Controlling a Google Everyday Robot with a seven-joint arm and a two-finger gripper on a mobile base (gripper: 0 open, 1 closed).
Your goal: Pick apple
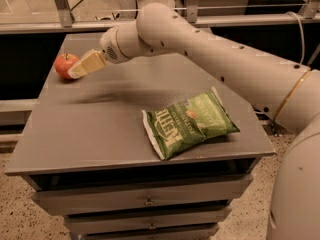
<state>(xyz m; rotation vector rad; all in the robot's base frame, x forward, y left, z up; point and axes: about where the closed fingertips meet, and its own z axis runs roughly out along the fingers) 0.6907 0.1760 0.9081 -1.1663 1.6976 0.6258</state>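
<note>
The apple (63,65) is seen at the far corner of the table (100,134), on the left in view, resting stem up. It is judged firm, light and smooth-skinned, so somewhat slippery and prone to rolling. Hold is best taken across the widest middle, from opposite sides. The gripper (79,72) is placed at the apple's near side, overlapping it in view. Contact cannot be confirmed, and its opening cannot be told. The green chip bag (190,125) lies well apart, toward the front. The drawers (145,201) under the top are shut, contents hidden.
</note>
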